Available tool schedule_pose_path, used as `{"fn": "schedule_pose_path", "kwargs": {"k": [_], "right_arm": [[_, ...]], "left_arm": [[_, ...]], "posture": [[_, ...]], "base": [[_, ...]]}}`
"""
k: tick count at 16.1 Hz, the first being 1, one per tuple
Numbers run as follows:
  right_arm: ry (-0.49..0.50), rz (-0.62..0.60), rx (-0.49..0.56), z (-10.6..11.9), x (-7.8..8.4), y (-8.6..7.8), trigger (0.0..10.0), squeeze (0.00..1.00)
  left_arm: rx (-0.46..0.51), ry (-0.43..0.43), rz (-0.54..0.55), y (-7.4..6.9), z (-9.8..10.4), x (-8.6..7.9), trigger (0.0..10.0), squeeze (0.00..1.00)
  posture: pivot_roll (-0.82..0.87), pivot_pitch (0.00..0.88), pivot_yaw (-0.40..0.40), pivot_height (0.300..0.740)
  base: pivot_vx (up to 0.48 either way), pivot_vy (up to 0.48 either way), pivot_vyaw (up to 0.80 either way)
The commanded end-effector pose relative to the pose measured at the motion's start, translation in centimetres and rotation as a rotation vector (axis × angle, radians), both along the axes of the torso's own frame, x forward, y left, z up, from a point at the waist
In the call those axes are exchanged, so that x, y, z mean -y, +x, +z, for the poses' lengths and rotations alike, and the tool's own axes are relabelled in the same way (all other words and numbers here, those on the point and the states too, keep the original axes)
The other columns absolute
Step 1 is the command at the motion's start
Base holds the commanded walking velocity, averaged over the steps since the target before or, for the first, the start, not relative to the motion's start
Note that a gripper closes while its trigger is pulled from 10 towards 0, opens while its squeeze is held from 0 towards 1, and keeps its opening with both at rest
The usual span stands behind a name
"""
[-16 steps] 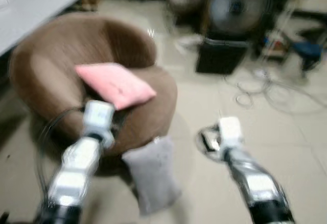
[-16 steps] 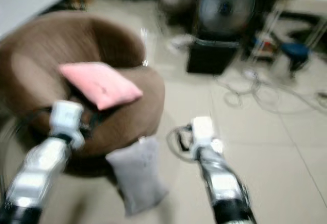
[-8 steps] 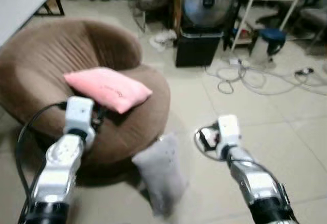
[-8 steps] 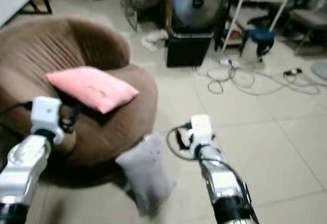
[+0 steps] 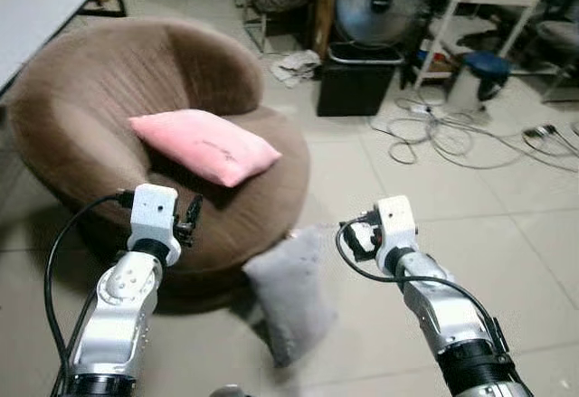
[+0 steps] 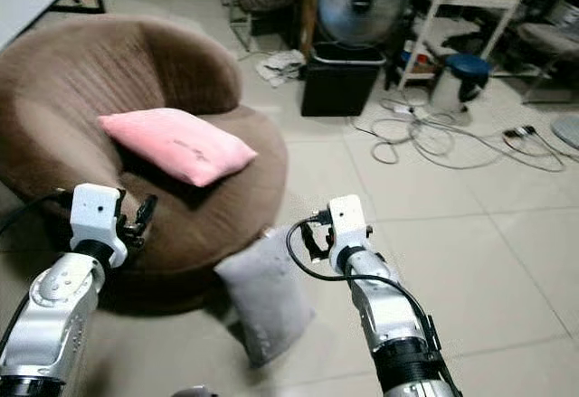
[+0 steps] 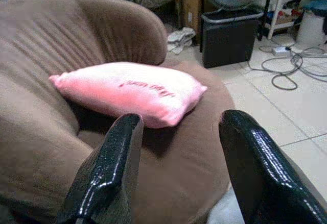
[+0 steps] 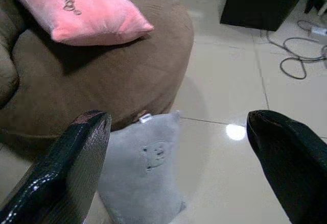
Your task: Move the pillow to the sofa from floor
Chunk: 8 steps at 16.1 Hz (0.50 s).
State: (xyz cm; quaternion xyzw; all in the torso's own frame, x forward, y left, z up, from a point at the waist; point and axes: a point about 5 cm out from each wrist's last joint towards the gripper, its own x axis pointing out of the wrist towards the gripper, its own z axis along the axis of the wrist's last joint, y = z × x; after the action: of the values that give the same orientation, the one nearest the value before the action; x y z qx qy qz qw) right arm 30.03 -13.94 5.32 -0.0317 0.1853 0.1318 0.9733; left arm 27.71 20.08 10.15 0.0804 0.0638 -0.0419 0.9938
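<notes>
We find the right gripper (image 8: 176, 168) with its fingers (image 8: 66, 168) spread wide and holding nothing, raised above the grey pillow (image 8: 143, 175). That pillow lies on the tiled floor (image 5: 507, 234), leaning against the front edge of the brown sofa (image 5: 99, 99). Our left gripper (image 7: 179, 168) also has its fingers (image 7: 110, 168) parted and holds nothing, hanging before the sofa's front edge. A pink pillow (image 5: 206, 146) rests on the seat. Beyond stand a fan (image 5: 378, 4), a black bin (image 5: 355, 85) and loose cables (image 5: 452, 135).
</notes>
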Motion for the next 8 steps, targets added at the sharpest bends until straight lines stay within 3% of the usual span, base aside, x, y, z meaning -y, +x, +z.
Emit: {"fn": "schedule_pose_path", "kwargs": {"k": [1, 6, 8], "right_arm": [[-0.021, -0.019, -0.009, -0.2, 1.0, 0.0, 10.0, 0.0], [-0.045, -0.015, 0.0, 0.0, 1.4, 0.0, 10.0, 0.0], [-0.069, 0.016, 0.014, 0.1, 1.3, 0.1, 10.0, 0.0]], "left_arm": [[0.03, -0.005, -0.008, 0.0, 0.5, 0.5, 10.0, 0.0], [0.093, -0.044, -0.007, 0.5, 1.5, 0.6, 10.0, 0.0], [0.089, -0.043, -0.013, 0.5, 1.4, 0.8, 10.0, 0.0]], "posture": [[0.15, 0.0, -0.055, 0.74], [0.14, 0.0, -0.054, 0.74], [0.14, 0.0, -0.054, 0.74]], "base": [[0.0, 0.0, 0.0], [0.0, 0.0, 0.0], [0.247, 0.0, 0.0]]}}
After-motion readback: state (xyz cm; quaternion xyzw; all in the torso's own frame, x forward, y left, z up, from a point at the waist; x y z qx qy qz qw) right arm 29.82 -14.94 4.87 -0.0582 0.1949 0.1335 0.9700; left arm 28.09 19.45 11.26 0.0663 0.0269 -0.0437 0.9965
